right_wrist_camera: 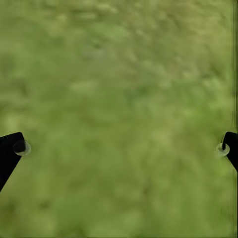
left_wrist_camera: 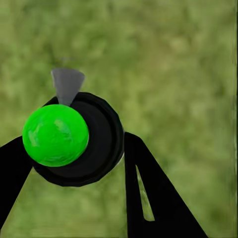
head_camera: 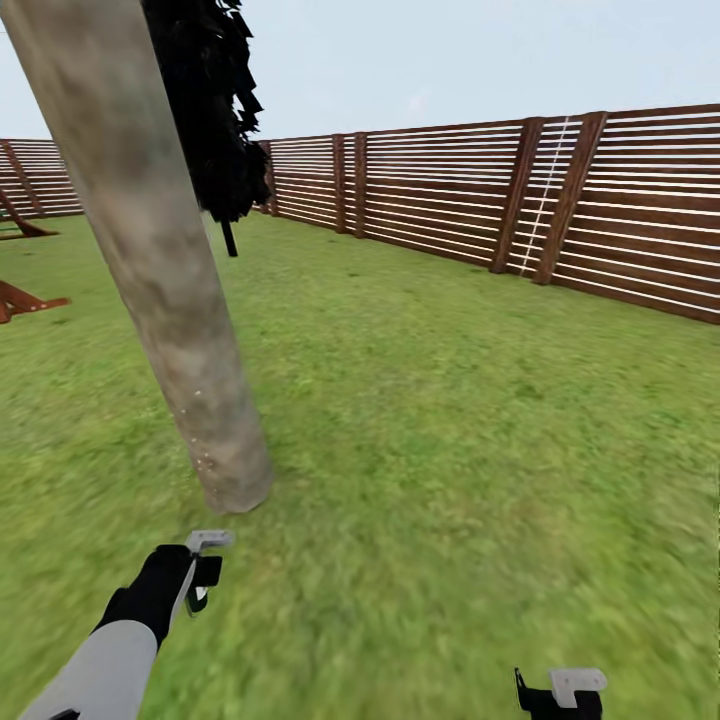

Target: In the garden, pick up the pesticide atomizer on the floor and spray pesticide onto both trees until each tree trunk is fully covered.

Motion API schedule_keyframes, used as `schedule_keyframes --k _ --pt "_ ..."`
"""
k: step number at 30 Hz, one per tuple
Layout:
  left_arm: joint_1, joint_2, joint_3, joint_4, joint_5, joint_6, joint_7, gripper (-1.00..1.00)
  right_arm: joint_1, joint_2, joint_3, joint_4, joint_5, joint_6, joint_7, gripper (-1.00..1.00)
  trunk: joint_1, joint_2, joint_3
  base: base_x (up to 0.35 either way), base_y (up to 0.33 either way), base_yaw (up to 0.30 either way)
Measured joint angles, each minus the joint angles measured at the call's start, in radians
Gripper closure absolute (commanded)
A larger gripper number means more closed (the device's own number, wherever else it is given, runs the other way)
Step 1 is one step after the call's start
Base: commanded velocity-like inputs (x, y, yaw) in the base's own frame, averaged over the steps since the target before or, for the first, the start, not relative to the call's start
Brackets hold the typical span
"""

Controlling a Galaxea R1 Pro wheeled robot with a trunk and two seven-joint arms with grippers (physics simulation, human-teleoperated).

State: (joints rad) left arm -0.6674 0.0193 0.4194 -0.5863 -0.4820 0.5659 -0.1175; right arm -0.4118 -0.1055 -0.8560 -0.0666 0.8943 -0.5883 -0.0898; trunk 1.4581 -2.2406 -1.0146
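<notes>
A thick, pale grey-brown tree trunk [head_camera: 160, 270] leans across the left of the head view, its base in the grass of the garden [head_camera: 450, 420]. A few whitish pesticide specks [head_camera: 203, 440] dot the bark low down. My left gripper [head_camera: 203, 565] hovers just in front of the trunk's base. In the left wrist view this gripper [left_wrist_camera: 79, 173] is shut on the pesticide atomizer [left_wrist_camera: 94, 144], a round black body with a bright green ball and a grey cone nozzle. My right gripper [head_camera: 560, 692] is low at the right. Its fingertips stand wide apart over bare grass [right_wrist_camera: 121, 146].
A black cone-shaped conifer [head_camera: 210, 110] stands behind the trunk. A brown slatted fence [head_camera: 450, 200] runs along the back and right. Reddish wooden frames [head_camera: 25, 298] lie at the far left. Open lawn stretches to the right of the trunk.
</notes>
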Motion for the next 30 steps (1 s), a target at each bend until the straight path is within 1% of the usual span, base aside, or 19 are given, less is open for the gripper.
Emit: schedule_keyframes --k 3,6,8,15,19,23,30 --pt "0.0 0.0 0.0 0.005 0.001 -0.026 0.0 1.0 0.0 0.0 0.0 0.0 0.0 0.0 0.0 -1.0 0.0 0.0 0.0 0.115 -0.276 0.005" --pt "0.0 0.002 -0.002 0.004 0.041 -0.03 0.0 1.0 0.0 0.0 0.0 0.0 0.0 0.0 0.0 -1.0 0.0 0.0 0.0 0.118 -0.276 0.145" --pt "0.0 0.004 -0.003 0.004 0.052 -0.031 0.0 1.0 0.0 0.0 0.001 0.0 0.0 0.0 0.0 -1.0 0.0 0.0 0.0 0.145 -0.266 0.258" --pt "0.0 0.005 -0.003 0.009 0.056 -0.032 0.0 1.0 0.0 0.0 0.001 0.0 0.0 0.0 0.0 -1.0 0.0 0.0 0.0 0.202 -0.222 0.271" --pt "0.0 0.004 -0.004 0.01 0.056 -0.033 0.0 1.0 0.0 0.0 0.0 0.0 0.0 0.0 0.0 -1.0 0.0 0.0 0.0 0.195 -0.212 0.068" --pt "0.0 0.002 -0.003 0.005 0.056 -0.033 0.0 1.0 0.0 0.0 0.0 0.0 0.0 0.0 0.0 -1.0 0.0 0.0 0.0 0.022 -0.27 0.096" --pt "0.0 0.003 -0.002 0.001 0.056 -0.033 0.0 1.0 0.0 0.0 0.0 0.0 -0.001 0.0 0.0 -1.0 0.0 0.0 0.0 0.04 -0.271 0.267"
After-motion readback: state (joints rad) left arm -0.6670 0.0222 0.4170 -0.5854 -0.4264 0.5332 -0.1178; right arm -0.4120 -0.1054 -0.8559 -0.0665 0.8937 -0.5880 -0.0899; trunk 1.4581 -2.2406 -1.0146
